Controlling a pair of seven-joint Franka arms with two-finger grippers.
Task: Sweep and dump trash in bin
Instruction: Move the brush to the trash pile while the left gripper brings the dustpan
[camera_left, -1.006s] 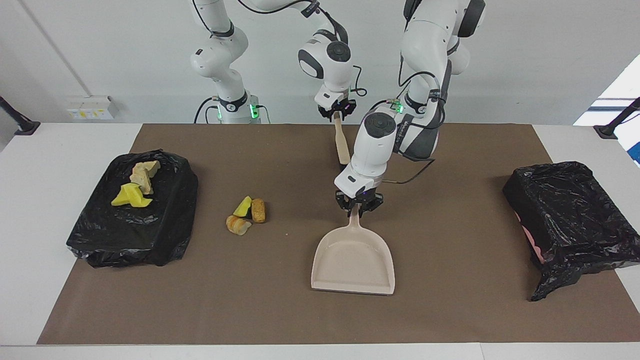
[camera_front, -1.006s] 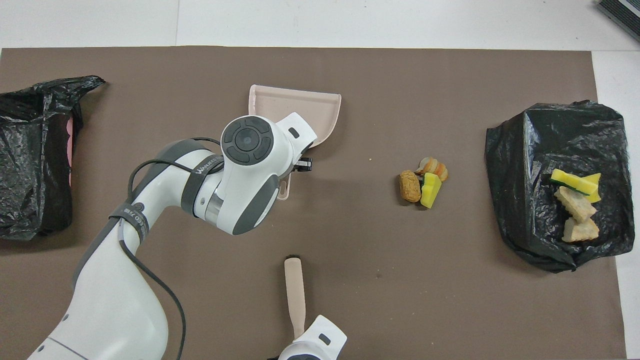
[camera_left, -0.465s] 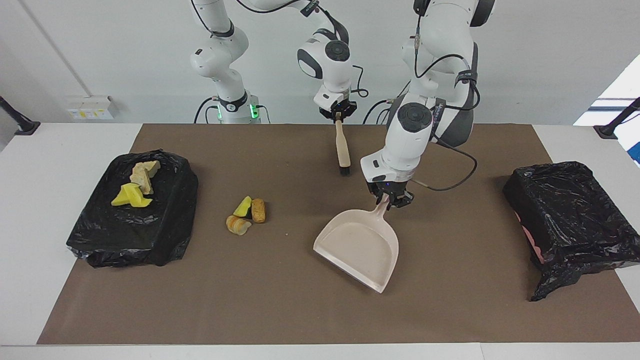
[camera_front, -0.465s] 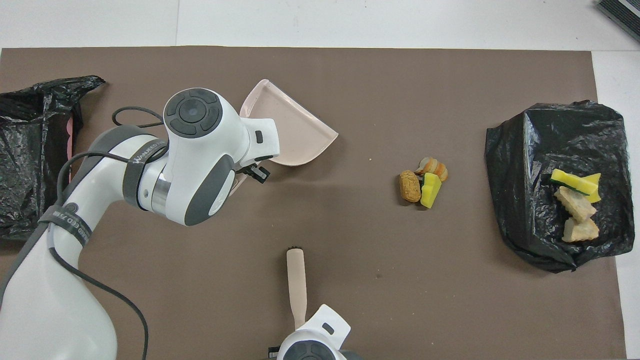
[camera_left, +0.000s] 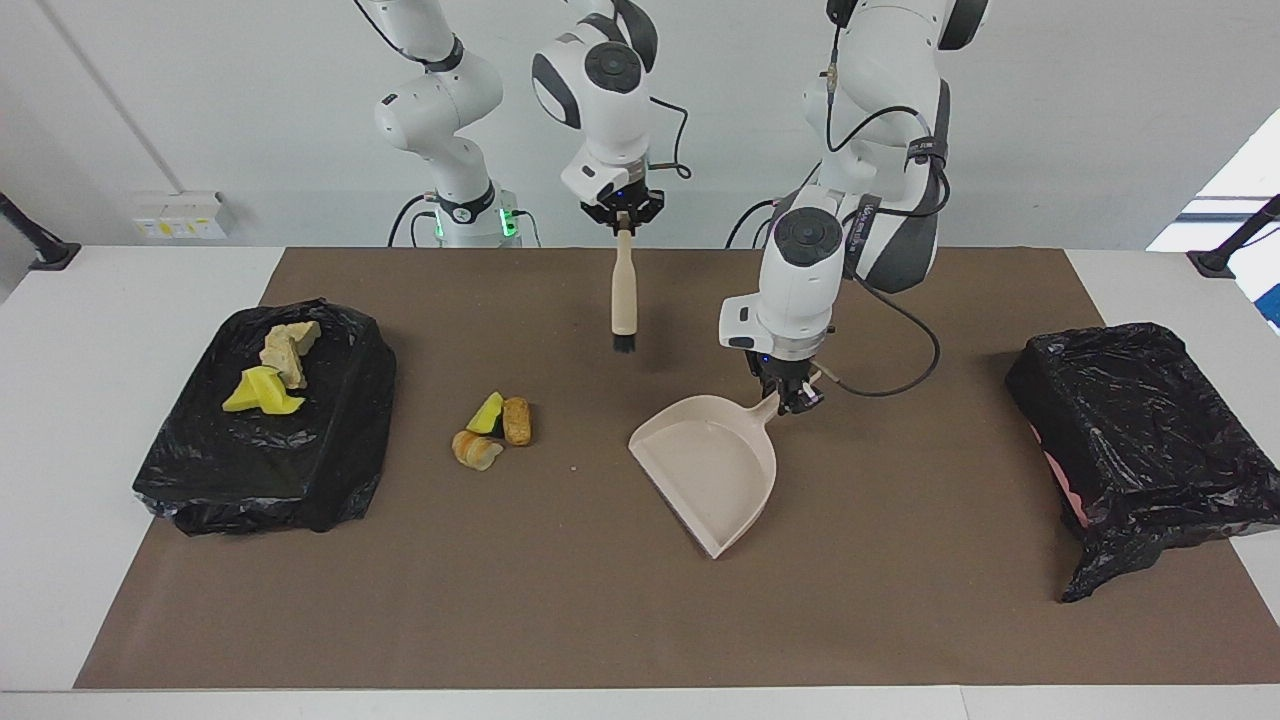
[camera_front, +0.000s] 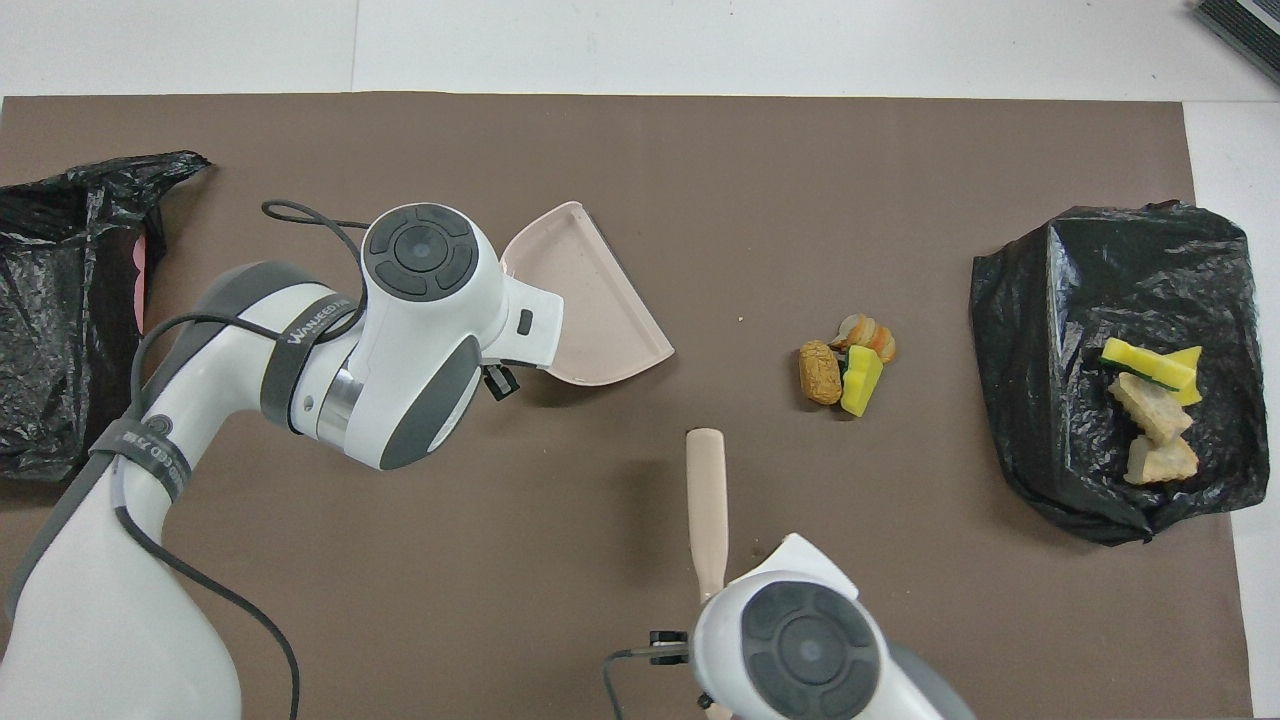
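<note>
The left gripper (camera_left: 792, 398) is pinched on the handle of the beige dustpan (camera_left: 712, 468), which hangs tilted over the middle of the brown mat (camera_left: 900, 600), its open mouth turned toward the right arm's end of the counter (camera_left: 100, 620). The right gripper (camera_left: 623, 217) is pressed together on the handle of a brush (camera_left: 624, 290) — the brush is held roughly level, dark bristles down, over the mat's robot-side part, between the dustpan and the loose scraps.

Three scraps of the trash (camera_left: 492, 432) lie bunched on the mat, touching one another: a yellow-and-green wedge, an orange-tan streaked piece and a tan one, toward the right arm's end from the dustpan and apart from it. The other scraps (camera_left: 272, 372) — yellow ones and pale tan ones — rest on top of a black-bagged bin (camera_left: 300, 450) at the right arm's end. A second bin wrapped in a black bag (camera_left: 1140, 440), with a strip of pink showing at its side, sits at the left arm's end.
</note>
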